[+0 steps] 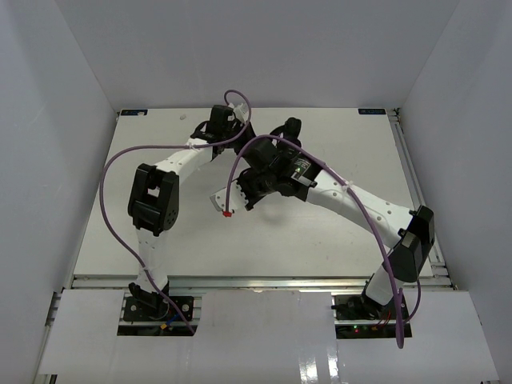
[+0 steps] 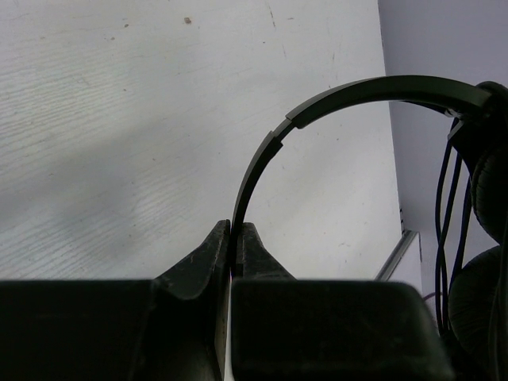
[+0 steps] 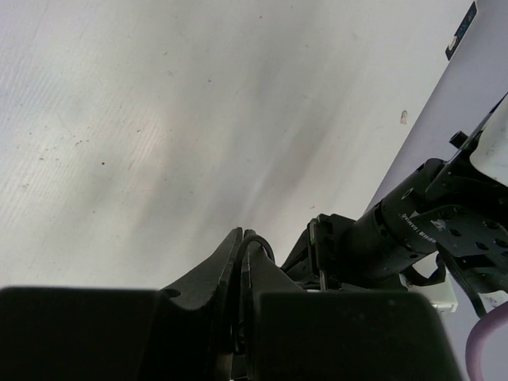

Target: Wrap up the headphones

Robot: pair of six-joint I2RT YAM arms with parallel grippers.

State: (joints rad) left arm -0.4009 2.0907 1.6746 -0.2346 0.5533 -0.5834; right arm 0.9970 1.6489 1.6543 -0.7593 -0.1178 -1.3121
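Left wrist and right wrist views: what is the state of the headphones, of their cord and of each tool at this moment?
headphones: gripped at the thin headband.
cord: several strands running side by side past the earcups.
left tool: shut on the headphones' headband.
right tool: shut, seemingly pinching a thin loop of the cord.

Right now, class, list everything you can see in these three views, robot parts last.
headphones: one, black, headband pinched in the left jaws, earcups and cord beside it.
table: one, white, beneath both arms.
walls: three, pale grey, around the table.
red piece: one, small, below the wrists; unidentifiable.
cables: two, purple, looping along the arms.
arms: two, white and black; left jaws shut on headband, right jaws shut on a thin black loop, probably the cord.
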